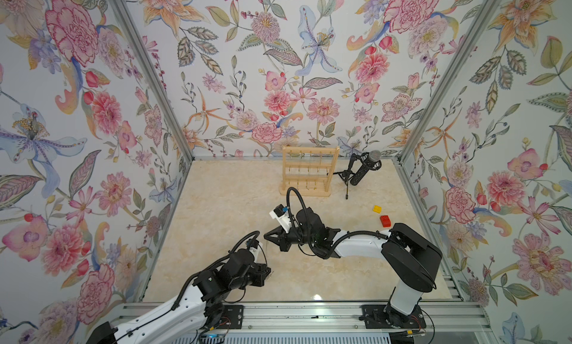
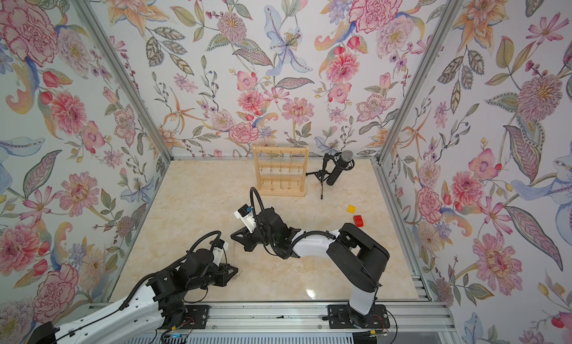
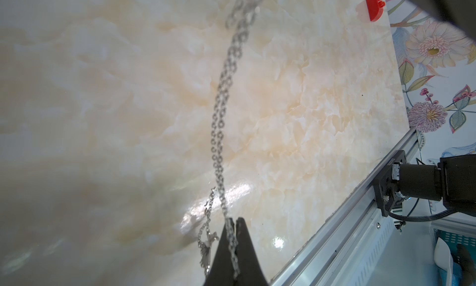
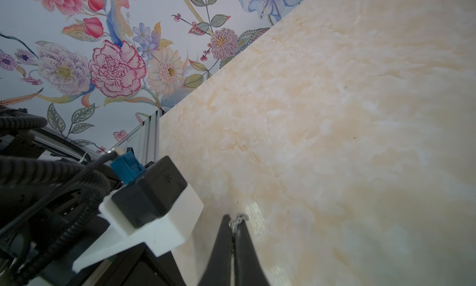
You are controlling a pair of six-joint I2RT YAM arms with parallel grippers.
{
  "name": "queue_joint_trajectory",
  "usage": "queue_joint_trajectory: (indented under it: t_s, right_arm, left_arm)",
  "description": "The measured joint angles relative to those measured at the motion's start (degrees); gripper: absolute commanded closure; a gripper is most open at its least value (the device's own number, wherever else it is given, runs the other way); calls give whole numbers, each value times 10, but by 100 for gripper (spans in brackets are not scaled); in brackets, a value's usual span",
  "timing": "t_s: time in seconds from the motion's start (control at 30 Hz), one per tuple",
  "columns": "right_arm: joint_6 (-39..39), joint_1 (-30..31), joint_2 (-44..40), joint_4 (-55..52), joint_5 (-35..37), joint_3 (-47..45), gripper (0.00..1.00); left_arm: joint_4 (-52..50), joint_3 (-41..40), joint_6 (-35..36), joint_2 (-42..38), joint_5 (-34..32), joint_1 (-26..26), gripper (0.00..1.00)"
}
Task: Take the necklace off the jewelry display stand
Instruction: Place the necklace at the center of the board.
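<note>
You have the necklace (image 3: 219, 132) off the pegs and strung between the two arms, well apart from the jewelry stand (image 1: 311, 149). The stand is upright at the back of the table (image 1: 216, 203), close to the flowered rear wall. Other thin chains hang from its bars.

Your left gripper (image 3: 235, 221) has its jaws pressed together on the chain. In the left wrist view the links run down between the two black tips, and a short loose length with a small silver pendant (image 3: 206, 248) dangles just beside them. From that pinch the chain runs away in a slightly slack curve over the marble-patterned surface, out of that view's frame.

Your right gripper (image 4: 233, 220) is also closed. Its two fingers meet along their length, and a small bunch of links is nipped right at the tips, as the right wrist view shows. In both top views the right gripper (image 1: 265, 235) (image 2: 232, 236) sits farther from the front rail than the left gripper (image 1: 270, 272) (image 2: 236, 269), and the two point roughly toward each other. From up there the chain is too fine to trace with confidence — only a faint line shows between the tips.

A black microphone (image 1: 365, 167) on a small tripod stands just to the right of the stand. A yellow brick (image 1: 377, 208) and a red brick (image 1: 385, 220) lie near each other toward the table's right edge, clear of both arms.
</note>
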Motion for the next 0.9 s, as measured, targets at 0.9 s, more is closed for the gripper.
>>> queue_joint_trajectory:
  t_s: [0.9]
  right_arm:
    - [12,-16,86,17,11,23,100]
  left_arm:
    - [27,37,47,161,-47,17,88]
